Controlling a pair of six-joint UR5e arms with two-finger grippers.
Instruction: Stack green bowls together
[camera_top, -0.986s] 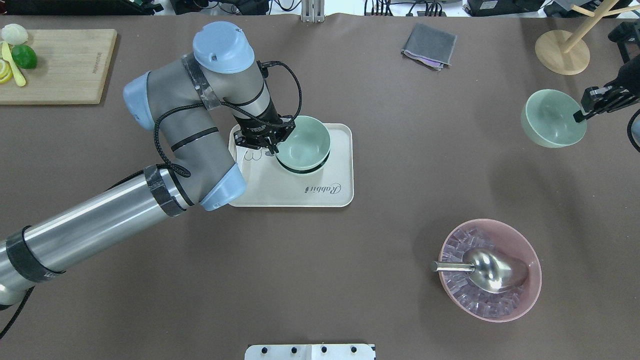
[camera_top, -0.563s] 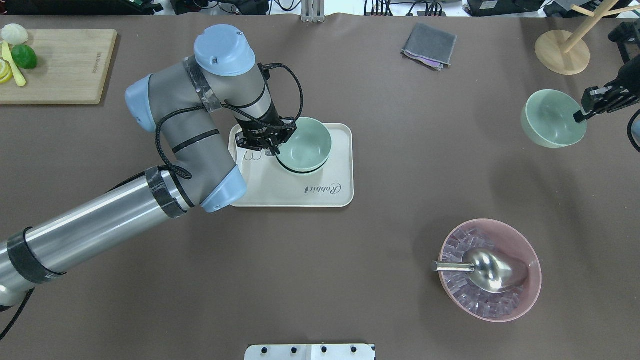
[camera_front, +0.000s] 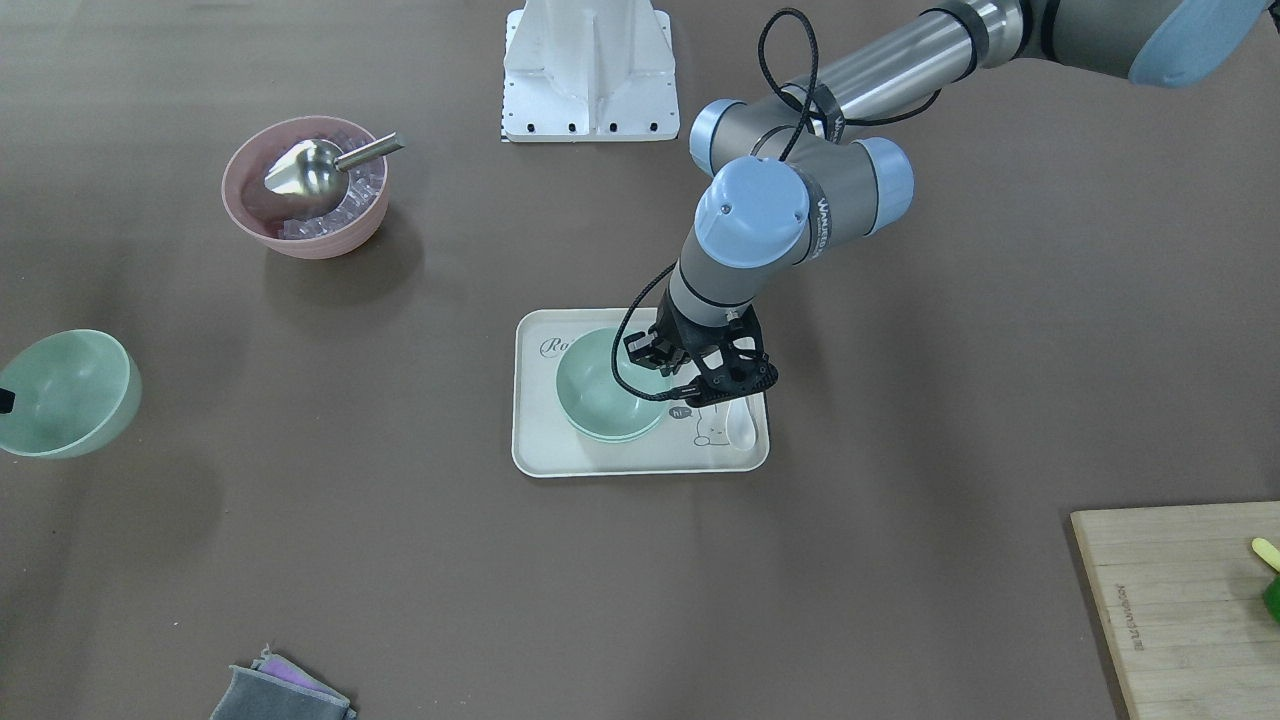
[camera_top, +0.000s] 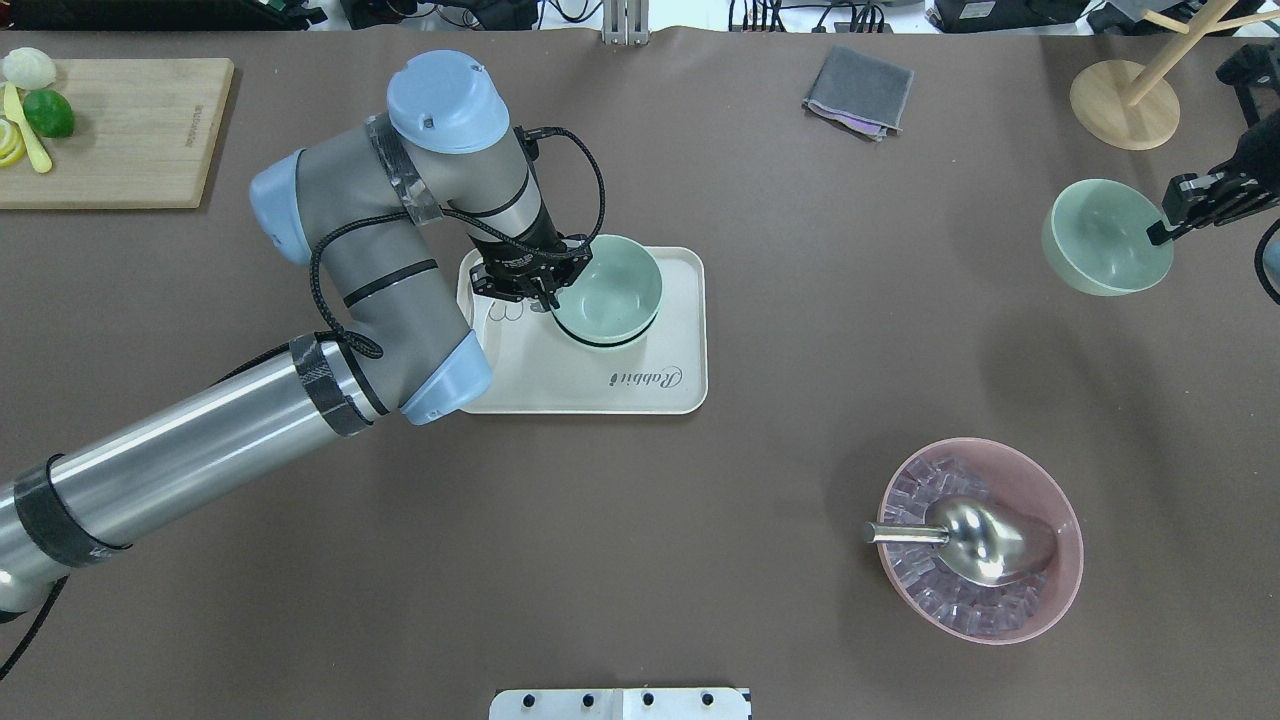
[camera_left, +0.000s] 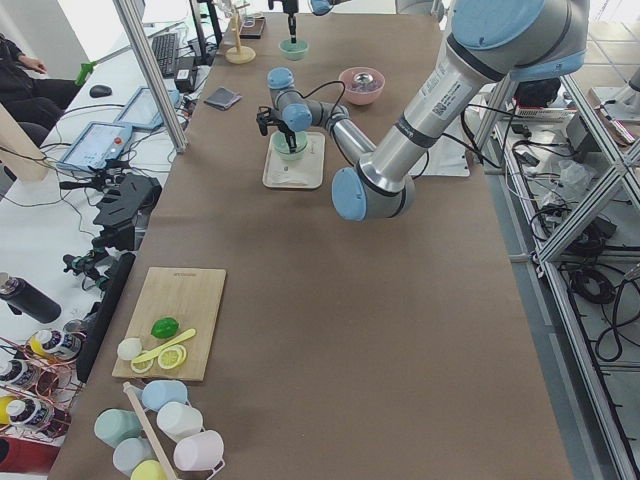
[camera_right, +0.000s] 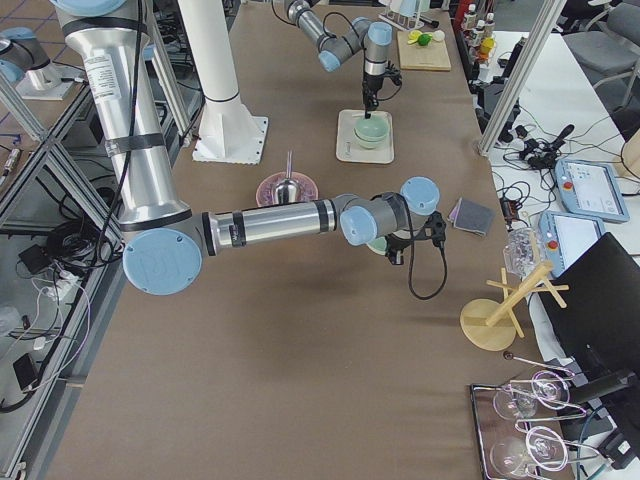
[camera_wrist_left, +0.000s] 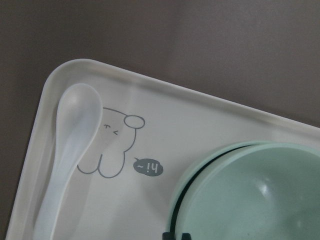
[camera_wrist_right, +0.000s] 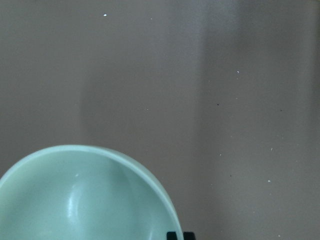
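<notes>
My left gripper (camera_top: 548, 297) is shut on the rim of a pale green bowl (camera_top: 610, 288). That bowl sits nested in a second green bowl (camera_front: 612, 430), whose rim shows just under it, on the cream tray (camera_top: 590, 385). The left wrist view shows the fingertips (camera_wrist_left: 177, 235) pinched on that rim. My right gripper (camera_top: 1160, 232) is shut on the rim of the third green bowl (camera_top: 1105, 238), held tilted above the table at the far right. That bowl also shows in the right wrist view (camera_wrist_right: 85, 195) and at the front-facing view's left edge (camera_front: 65, 392).
A white spoon (camera_wrist_left: 70, 150) lies on the tray beside the bowls. A pink bowl (camera_top: 1040, 480) with ice and a metal scoop (camera_top: 975, 535) stands at front right. A grey cloth (camera_top: 860, 90), a wooden stand (camera_top: 1125, 105) and a cutting board (camera_top: 115, 130) lie along the far edge.
My left gripper has shifted very slightly with its bowl, which now sits closer onto the bowl beneath. The right arm and its bowl have not moved.
</notes>
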